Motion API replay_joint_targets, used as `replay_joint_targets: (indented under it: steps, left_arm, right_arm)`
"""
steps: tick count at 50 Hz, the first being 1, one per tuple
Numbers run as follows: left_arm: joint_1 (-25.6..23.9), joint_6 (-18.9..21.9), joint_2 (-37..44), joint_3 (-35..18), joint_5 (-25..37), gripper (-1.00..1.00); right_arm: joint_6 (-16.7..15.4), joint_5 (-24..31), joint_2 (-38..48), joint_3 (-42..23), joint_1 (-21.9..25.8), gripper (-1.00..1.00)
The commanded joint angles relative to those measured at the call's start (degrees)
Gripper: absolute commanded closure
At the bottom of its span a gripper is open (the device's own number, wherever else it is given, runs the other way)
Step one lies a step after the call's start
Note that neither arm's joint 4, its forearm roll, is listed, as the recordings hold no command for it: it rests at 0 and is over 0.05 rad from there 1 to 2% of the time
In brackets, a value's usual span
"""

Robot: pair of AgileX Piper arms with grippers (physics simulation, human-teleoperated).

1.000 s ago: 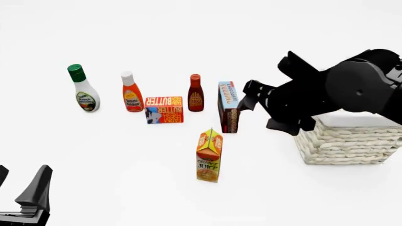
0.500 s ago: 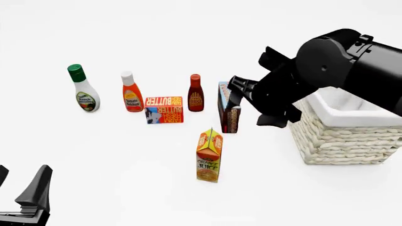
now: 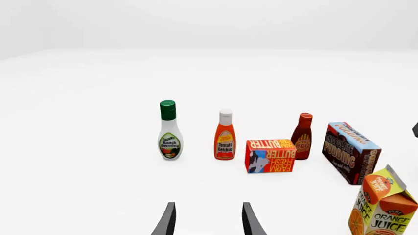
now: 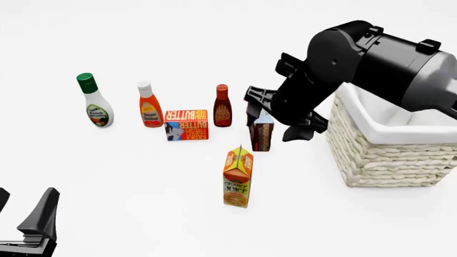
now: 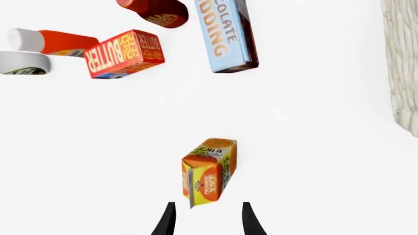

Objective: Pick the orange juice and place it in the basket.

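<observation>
Right gripper [image 5: 205,220] has swung from over the basket [image 4: 378,155] toward the orange juice [image 4: 238,176], now just ahead of its parted fingers; approach under way, carton ungrasped.

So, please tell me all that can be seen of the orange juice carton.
The orange juice is a small gable-top carton, seemingly printed card, orange and yellow with orange-slice art and "ORANGE JUICE" lettering. It stands upright and closed on the white table, alone, nearer the arms than the row of groceries, left of the basket. Nothing touches it; the open right gripper points toward it.
</observation>
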Motion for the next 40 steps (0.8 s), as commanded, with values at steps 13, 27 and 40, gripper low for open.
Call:
replay_joint_targets:
  steps: [13,27,40]
  left_arm:
    - [0.0,0.1,-0.1,0.0,0.0,-1.0]
    - [0.0,0.1,-0.1,0.0,0.0,-1.0]
    - [0.0,0.1,-0.1,0.0,0.0,-1.0]
  right_arm:
    - [-2.5,7.1,6.7,-9.0,-0.4,-1.0]
    - [-3.5,8.2,9.1,-10.2,0.1,-1.0]
    - [-2.7,8.1,10.1,-10.8,1.7,-1.0]
